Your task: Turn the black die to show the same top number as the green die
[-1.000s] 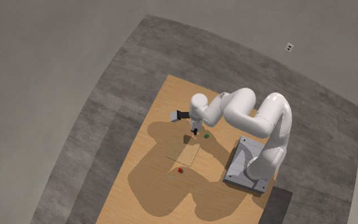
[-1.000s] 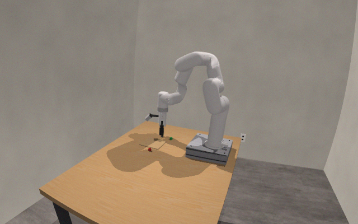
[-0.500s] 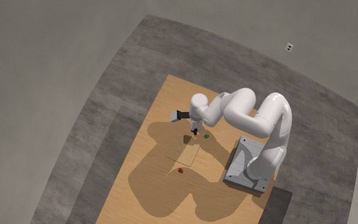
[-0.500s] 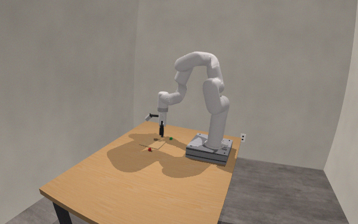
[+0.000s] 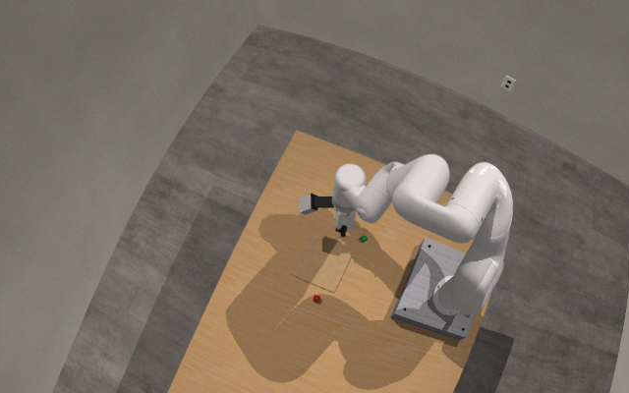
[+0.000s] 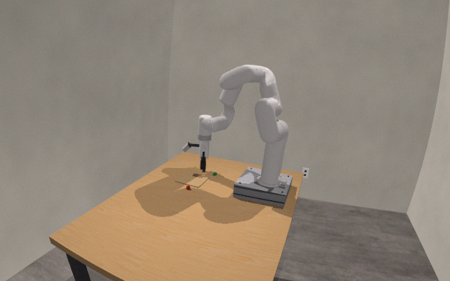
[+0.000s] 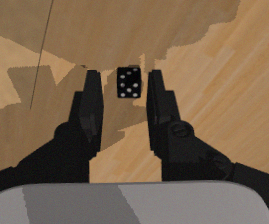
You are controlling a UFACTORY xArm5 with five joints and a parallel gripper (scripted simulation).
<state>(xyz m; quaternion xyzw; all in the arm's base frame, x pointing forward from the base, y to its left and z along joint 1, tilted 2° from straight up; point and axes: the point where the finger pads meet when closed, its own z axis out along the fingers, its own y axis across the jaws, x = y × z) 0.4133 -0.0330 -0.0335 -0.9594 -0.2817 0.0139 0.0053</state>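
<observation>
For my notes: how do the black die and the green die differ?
The black die shows white pips; the green die's pips are too small to read. The black die lies under the open end effector; the green die lies apart, beside it. Both are small cubes.
</observation>
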